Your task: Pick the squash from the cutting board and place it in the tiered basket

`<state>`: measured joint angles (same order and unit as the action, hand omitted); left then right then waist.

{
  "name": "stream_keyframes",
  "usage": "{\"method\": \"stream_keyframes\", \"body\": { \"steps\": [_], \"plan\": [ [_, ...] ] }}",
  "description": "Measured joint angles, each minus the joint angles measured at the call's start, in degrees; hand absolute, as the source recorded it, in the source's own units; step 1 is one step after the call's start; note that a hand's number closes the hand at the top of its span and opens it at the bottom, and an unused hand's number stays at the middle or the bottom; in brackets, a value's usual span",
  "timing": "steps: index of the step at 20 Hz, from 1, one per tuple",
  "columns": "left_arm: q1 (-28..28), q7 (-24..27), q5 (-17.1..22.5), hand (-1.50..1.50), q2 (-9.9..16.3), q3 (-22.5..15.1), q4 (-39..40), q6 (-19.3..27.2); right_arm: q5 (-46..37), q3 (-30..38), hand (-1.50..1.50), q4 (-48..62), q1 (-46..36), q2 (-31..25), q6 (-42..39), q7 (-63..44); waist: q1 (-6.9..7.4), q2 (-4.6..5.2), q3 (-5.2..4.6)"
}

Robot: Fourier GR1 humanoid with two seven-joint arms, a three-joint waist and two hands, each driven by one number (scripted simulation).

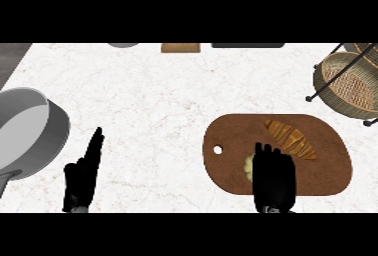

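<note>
A brown cutting board (236, 131) lies on the counter at the lower right. On it, a pale yellow squash (249, 165) peeks out to the left of my right hand (274, 175), which covers most of it with straight fingers pointing away from me. A croissant (293, 138) lies on the board just beyond the hand. The wicker tiered basket (345, 82) on its black wire frame stands at the far right edge. My left hand (83, 175) rests edge-on at the lower left, fingers straight, holding nothing.
A large grey pot (29, 132) sits at the left edge, close to my left hand. Along the far edge of the counter show a grey round object (123, 44), a tan item (180, 47) and a dark item (247, 45).
</note>
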<state>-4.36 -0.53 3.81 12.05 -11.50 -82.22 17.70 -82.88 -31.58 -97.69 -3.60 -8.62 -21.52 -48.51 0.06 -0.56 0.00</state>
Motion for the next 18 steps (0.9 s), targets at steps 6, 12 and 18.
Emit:
{"method": "stream_keyframes", "body": {
  "steps": [6,12,18],
  "plan": [
    [1.61,1.56,0.21,0.00,-0.70,1.28,2.64,-1.76,-3.36,-1.60,1.50,3.30,-2.82,-1.48,2.89,3.17,0.05,-0.25,-0.02],
    [-0.89,2.20,0.38,0.00,-0.61,2.22,0.81,-0.93,12.87,14.63,1.50,0.41,3.24,-11.90,7.33,15.98,-1.98,0.12,0.45],
    [-2.45,2.13,0.72,0.00,-0.23,3.01,-0.32,-0.59,32.97,35.22,1.50,3.06,5.28,-20.15,6.96,29.56,-3.51,0.18,0.64]
  ]
}}
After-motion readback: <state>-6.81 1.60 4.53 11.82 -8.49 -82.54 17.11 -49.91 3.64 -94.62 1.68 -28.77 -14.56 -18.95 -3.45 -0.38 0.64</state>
